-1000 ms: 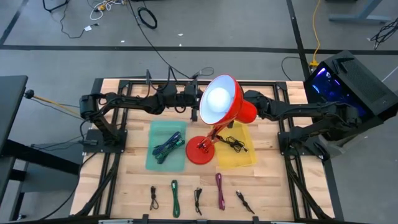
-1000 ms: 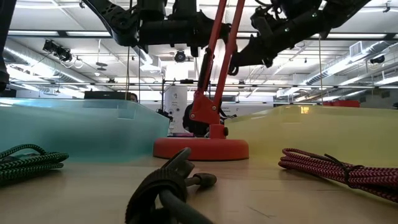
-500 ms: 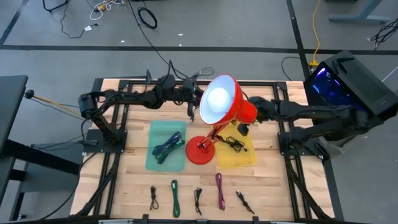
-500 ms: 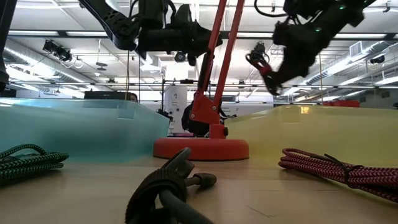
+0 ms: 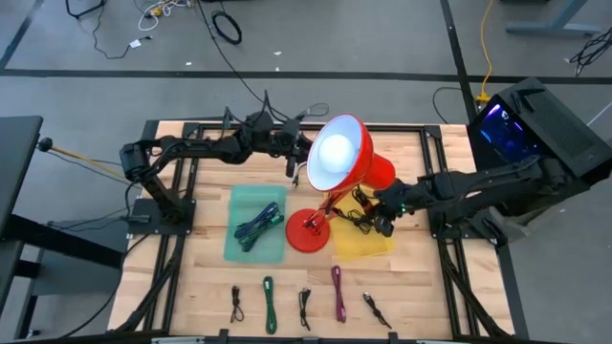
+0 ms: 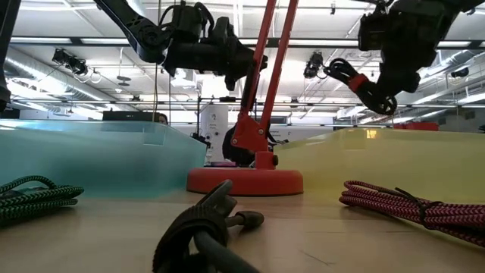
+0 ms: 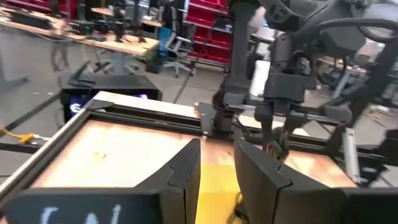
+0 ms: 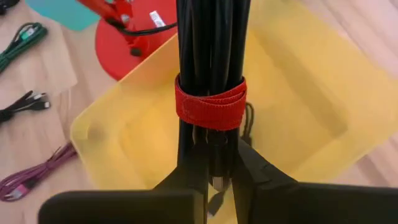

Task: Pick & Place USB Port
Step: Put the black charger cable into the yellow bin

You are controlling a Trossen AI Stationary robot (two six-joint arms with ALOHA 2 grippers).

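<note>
Black cable bundle (image 8: 210, 68) clamped in right end effector (image 8: 214, 163), over yellow bin (image 8: 298, 124).

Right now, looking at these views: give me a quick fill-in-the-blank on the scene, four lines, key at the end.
1. The right gripper holds a black cable bundle over the ____ tray.
2. The strap wrapped around that bundle is ____.
3. The dark green cable lies in the ____ tray.
4. The base of the ____ stands between the two trays.

Missing words: yellow; red; teal; red lamp
</note>
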